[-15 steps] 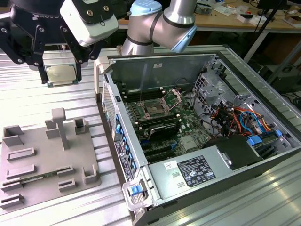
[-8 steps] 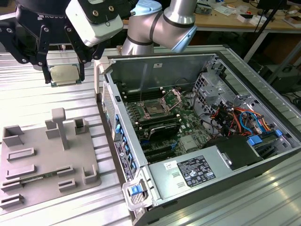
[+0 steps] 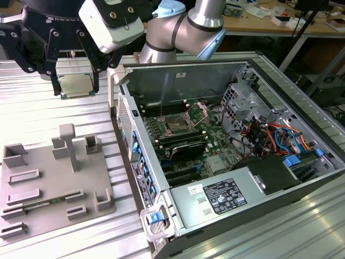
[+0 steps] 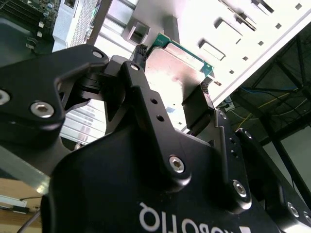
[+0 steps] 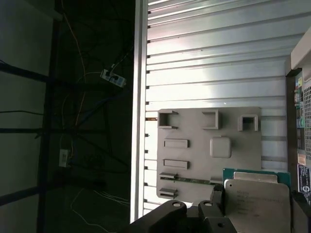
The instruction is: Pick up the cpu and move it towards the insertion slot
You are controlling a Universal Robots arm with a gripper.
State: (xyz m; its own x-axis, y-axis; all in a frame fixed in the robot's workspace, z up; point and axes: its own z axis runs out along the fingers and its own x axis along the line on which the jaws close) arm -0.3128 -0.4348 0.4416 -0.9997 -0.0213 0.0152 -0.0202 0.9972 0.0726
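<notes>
Exterior view had the gripper (image 3: 76, 90) up in the air with the cpu (image 3: 75, 83) between its fingers. The jaws were clenched on two opposite edges of the chip, and the second wrist view confirmed that grip. The cpu hung over the slatted table (image 3: 64, 121), beyond the grey tray (image 3: 32, 199) and just outside the computer case's wall (image 3: 125, 124) on the exterior view's left.

My read: the pick was done and the carry leg was in hand. The insertion slot (image 3: 177, 125) sat well apart, down on the green board inside the case, with its clamp plate (image 3: 197, 112) hinged up. Reaching it called for clearing that case wall, then a level descent.

Nearby hazards were the raised clamp plate, the drive cage (image 3: 242, 102) and the cable bundle (image 3: 269, 135) on the slot's far side.
</notes>
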